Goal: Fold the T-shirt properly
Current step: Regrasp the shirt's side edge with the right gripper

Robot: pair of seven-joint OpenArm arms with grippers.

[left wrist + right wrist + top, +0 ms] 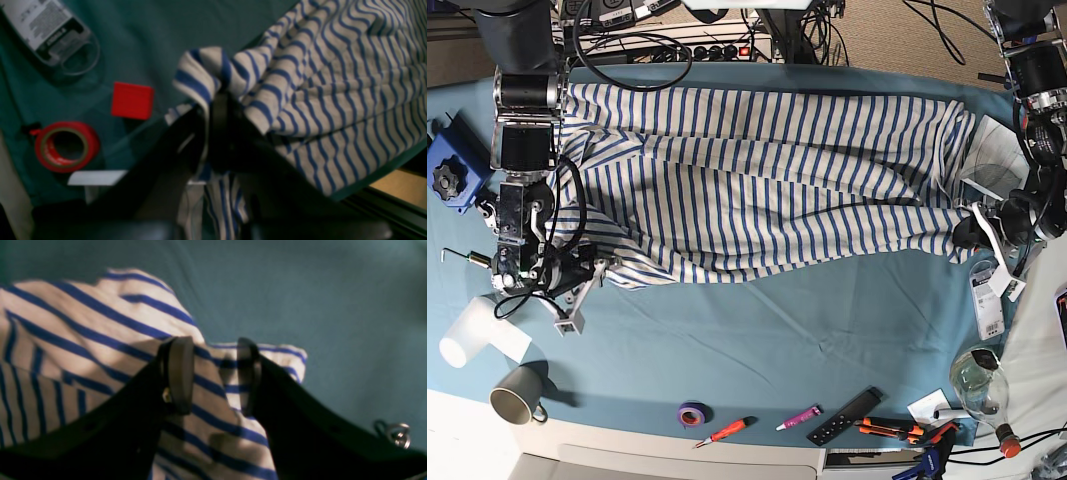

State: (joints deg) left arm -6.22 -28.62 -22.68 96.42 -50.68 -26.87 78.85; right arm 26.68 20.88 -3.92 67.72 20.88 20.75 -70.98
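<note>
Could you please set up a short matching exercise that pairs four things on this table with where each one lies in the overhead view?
Things:
1. T-shirt
2. mug
3. purple tape roll
4. blue block with a black knob

Places:
A. near the front edge, about the middle
B. at the left edge, beside the shirt's end
C. spread across the far half of the table
D. front left corner

Pairs: 1-C, 2-D, 3-A, 4-B
</note>
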